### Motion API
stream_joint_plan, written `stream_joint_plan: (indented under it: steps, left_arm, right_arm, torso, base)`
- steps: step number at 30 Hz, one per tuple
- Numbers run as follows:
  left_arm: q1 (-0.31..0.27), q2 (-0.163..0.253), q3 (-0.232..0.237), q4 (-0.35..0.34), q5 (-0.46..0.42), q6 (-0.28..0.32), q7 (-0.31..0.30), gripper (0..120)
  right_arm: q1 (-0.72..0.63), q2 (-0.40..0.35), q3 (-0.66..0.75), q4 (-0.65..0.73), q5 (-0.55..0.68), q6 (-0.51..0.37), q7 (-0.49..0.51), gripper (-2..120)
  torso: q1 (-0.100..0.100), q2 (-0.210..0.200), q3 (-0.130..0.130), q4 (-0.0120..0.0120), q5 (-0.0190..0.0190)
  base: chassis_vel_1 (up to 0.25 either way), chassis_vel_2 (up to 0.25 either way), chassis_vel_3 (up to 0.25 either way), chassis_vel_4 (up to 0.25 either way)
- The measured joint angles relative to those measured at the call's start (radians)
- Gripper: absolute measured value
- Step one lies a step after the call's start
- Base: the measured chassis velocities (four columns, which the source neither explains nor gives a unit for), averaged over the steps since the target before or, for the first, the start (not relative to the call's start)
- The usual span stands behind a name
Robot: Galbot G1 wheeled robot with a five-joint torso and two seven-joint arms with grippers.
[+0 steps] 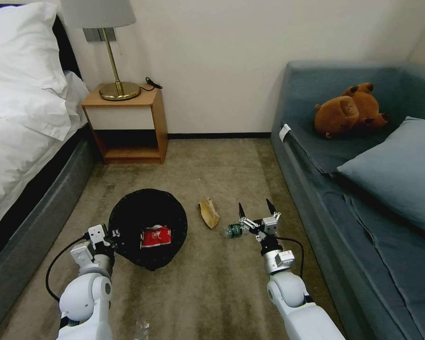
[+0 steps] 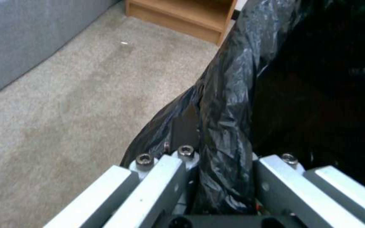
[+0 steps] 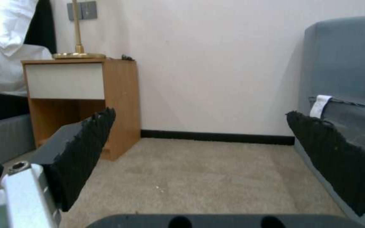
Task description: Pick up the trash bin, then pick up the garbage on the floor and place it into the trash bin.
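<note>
Over on the left, the left gripper (image 1: 112,234) pinches the bagged rim of the trash bin (image 1: 148,226), red wrapper (image 1: 156,236) already inside; thin plastic could slip and tip it. Snack packet (image 1: 208,212) lies between. The right gripper (image 1: 257,208), jaws spread wide and empty, sits beside the bottle (image 1: 232,230), which may roll if nudged.

My left gripper (image 2: 222,177) is clamped on the crinkly black bag at the rim of the trash bin (image 2: 301,82), a fold of plastic pinched between its grey fingers (image 2: 149,190). Beige carpet (image 2: 77,104) lies beside it, with a wooden nightstand (image 2: 182,15) beyond.
</note>
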Motion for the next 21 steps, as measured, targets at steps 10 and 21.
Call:
stream_joint_plan:
  steps: [10, 21]
  left_arm:
    - [-0.003, 0.0, 0.001, 0.0, 0.001, -0.001, 0.001, 1]
    - [-0.001, 0.0, 0.0, 0.002, 0.006, -0.009, 0.004, 1]
  right_arm:
    - [0.006, 0.001, 0.001, 0.005, 0.017, -0.009, 0.001, 99]
    - [0.01, 0.002, 0.003, 0.001, 0.023, -0.008, 0.002, 98]
  torso:
    - [0.0, 0.0, 0.0, 0.0, 0.0]
    - [0.0, 0.0, 0.0, 0.0, 0.0]
  base:
    - [-0.073, 0.073, 0.081, -0.078]
    - [-0.077, 0.082, 0.083, -0.078]
